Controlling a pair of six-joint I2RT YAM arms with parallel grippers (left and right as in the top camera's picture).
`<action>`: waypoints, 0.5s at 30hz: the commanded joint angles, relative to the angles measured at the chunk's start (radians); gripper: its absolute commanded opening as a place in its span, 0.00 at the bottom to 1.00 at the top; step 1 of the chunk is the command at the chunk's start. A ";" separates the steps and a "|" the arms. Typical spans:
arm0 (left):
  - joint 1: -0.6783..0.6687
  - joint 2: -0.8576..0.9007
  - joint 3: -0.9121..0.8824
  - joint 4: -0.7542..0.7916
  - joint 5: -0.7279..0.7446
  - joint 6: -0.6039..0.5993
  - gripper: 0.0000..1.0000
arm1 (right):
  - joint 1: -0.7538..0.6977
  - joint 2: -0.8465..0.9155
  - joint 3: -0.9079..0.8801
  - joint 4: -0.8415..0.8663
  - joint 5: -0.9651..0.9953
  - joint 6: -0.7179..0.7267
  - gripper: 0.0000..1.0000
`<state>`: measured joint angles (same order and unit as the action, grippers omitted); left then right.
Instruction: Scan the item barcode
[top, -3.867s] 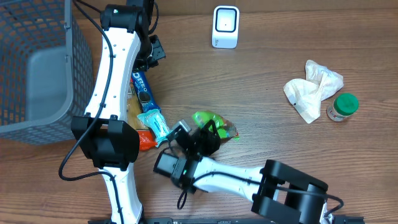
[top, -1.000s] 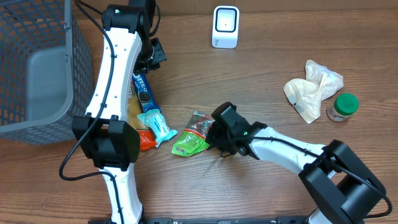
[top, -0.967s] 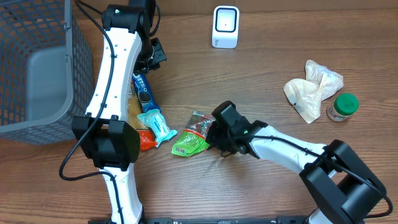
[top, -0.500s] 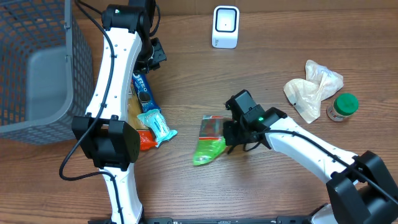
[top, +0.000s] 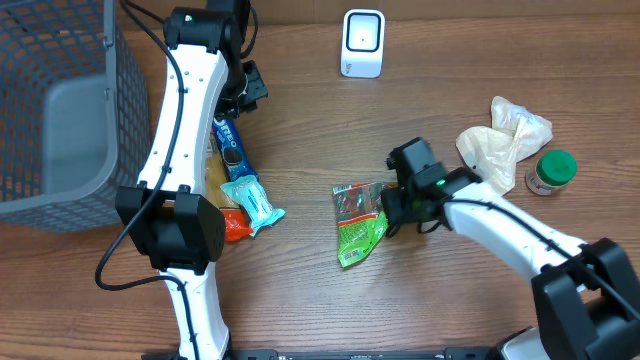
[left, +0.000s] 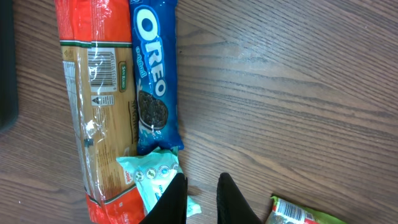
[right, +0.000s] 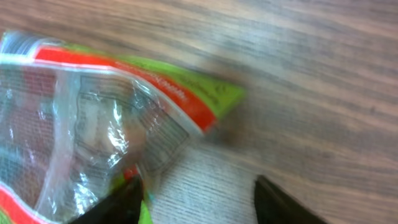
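One snack bag (top: 358, 215), likely light and crinkly, lies at the parted right claw (right: 199, 194), best pinched by its sealed edge; left claw (left: 202, 194) together.

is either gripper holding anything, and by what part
Nothing is held: right gripper open beside the green snack bag; left gripper shut, empty.

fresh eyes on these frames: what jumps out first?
The green snack bag lies mid-table, with the right tool open at its right edge. Next is the blue Oreo pack, among the packets beside the left arm. The white scanner stands at the far edge, well apart from the bag.
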<state>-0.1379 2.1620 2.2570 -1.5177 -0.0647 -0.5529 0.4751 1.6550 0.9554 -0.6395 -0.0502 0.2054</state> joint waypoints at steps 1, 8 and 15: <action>-0.008 0.009 -0.006 0.005 -0.006 -0.020 0.11 | -0.081 -0.015 0.060 -0.036 -0.220 0.008 0.65; -0.008 0.009 -0.006 0.008 -0.007 -0.020 0.12 | -0.179 -0.010 0.033 0.000 -0.507 0.047 0.71; -0.008 0.009 -0.006 0.007 -0.039 -0.020 0.16 | -0.134 0.045 -0.021 0.112 -0.425 0.152 0.86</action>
<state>-0.1379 2.1620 2.2570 -1.5120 -0.0727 -0.5529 0.3275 1.6661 0.9581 -0.5423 -0.4858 0.2974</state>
